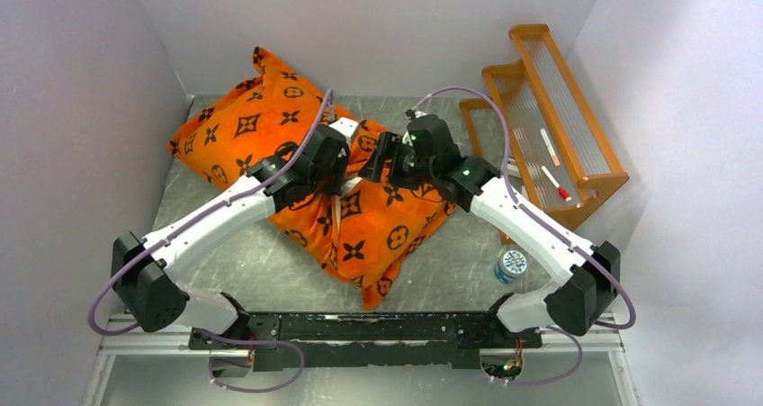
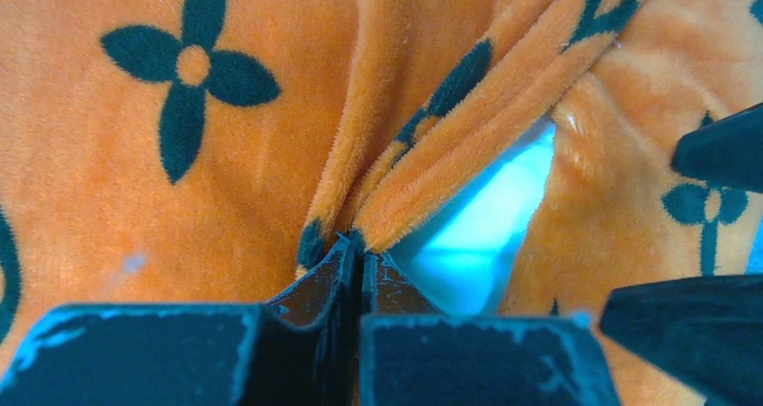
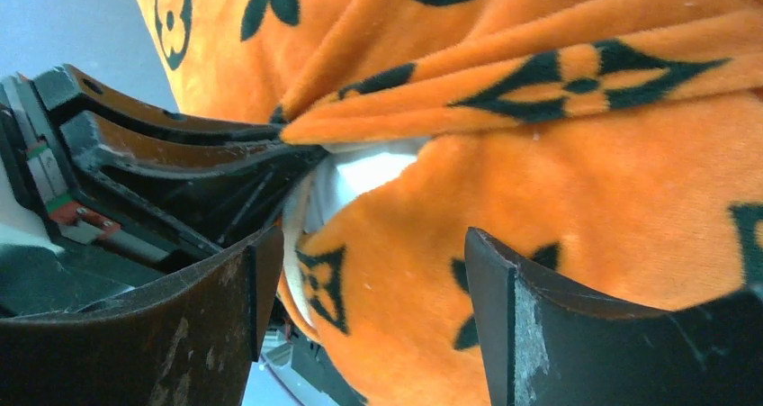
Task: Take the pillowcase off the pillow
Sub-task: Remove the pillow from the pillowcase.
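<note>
The left gripper pinches the pillowcase edge. The white pillow peeks out just right of it, in front of the right gripper, whose fingers are apart.

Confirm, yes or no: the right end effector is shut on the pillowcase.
No: the right wrist view shows the right end effector open, fingers wide apart over the pillowcase.

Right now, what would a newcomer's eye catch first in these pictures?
The bright orange pillowcase with dark flower motifs fills the middle of the table. At its centre the left tool pinches a fabric fold beside a slit where the white pillow shows, with the right tool open next to it. A wooden rack stands at the right.
</note>
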Tool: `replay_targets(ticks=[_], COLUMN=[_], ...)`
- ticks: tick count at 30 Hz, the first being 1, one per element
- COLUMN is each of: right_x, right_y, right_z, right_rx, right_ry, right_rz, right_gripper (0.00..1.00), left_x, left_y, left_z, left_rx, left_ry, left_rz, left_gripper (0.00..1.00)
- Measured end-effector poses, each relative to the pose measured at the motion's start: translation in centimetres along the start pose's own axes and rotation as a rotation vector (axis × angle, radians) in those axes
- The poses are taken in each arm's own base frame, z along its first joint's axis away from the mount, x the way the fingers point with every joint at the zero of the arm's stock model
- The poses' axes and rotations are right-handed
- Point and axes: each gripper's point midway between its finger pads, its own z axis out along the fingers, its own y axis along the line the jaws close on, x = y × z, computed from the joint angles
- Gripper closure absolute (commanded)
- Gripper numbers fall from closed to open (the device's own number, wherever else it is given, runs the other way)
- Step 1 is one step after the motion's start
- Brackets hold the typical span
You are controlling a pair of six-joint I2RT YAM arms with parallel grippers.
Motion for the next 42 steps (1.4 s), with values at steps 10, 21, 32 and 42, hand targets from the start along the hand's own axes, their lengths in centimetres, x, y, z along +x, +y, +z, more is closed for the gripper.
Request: replay_targets(ticks=[10, 21, 32, 42], right_x=[1.7, 2.9, 4.7, 7.2], right_y=[-2.0, -4.2, -14.6, -13.1], right_z=[3.1, 0.4, -3.0, 0.1], right_rx=[0.18, 0.352, 0.429, 0.255], right_ry=[0.035, -0.035, -0.115, 0.053], right_rz=[0.027, -0.062, 0.267, 0.203], right_gripper=[0.37, 1.0, 1.0, 1.0], left_x=[1.5, 1.9, 0.1, 2.0], left_y=[-0.3, -0.1, 3.6, 3.4], left_z=[-1.3, -1.5, -1.9, -2.9], left_rx=[0.07, 0.067, -0.039, 0.168], left_ry=[-0.052, -0.058, -0.054, -0.042], left_rz=[-0.08, -0.111, -0.152, -0.13], left_gripper=[0.95, 0.95, 0.95, 0.73])
